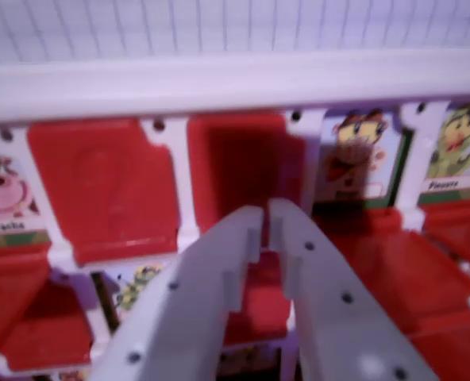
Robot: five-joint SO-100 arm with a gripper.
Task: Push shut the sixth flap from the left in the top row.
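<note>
Wrist view showed the claw (265, 218) nearly closed, holding nothing, its tips against a red flap (247, 171) lying directly beyond them on the board (235, 83).

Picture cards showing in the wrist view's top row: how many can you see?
3. One at the far left edge, labelled Vache, cut off by the frame; one right of centre; one at the far right. The fingers may hide others lower down.
</note>
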